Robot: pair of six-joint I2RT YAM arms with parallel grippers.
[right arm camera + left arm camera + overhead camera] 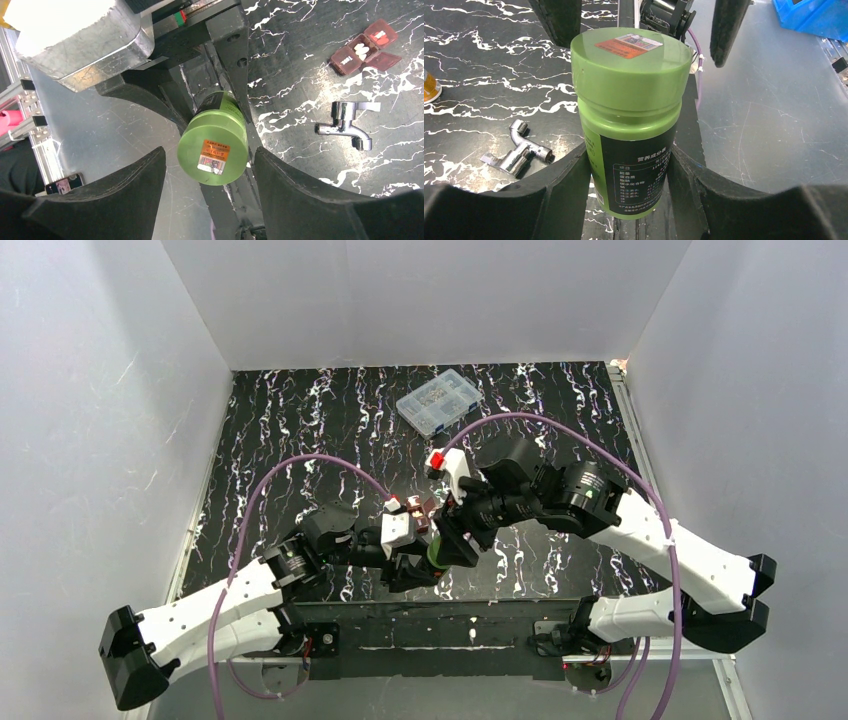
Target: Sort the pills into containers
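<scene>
Left gripper (629, 175): jaws closed about halfway, clamped on the body of the green-capped bottle (631, 125). One finger presses each side, below the cap. The bottle stands upright in the grip, over the near edge of the table (300, 440), between the two arms.

Writing: the dark label has a green stripe and a white Chinese heading, 营养成分表, over a column of rows too small to read with certainty. The green cap (212, 145) carries one orange sticker with a pale barcode-like patch; its print is not legible.

Right gripper (210, 162): comes in from above, jaws wide, one finger on each side of the cap. There is a clear gap on one side. The other finger is very near the cap; contact cannot be confirmed. It grips nothing.

Counted on the marbled black surface beyond:
- One chrome tap fitting (347, 125), lying on its side, near the bottle.
- One red pill case (365, 47), lids open, three compartments visible with white and red pills inside, just past the tap.
- One amber-orange round thing (429, 87), cut off by the left wrist view's edge; not identifiable.
- One clear compartment box (438, 400), lid shut, well apart near the back wall. Its contents are too small to tell.
</scene>
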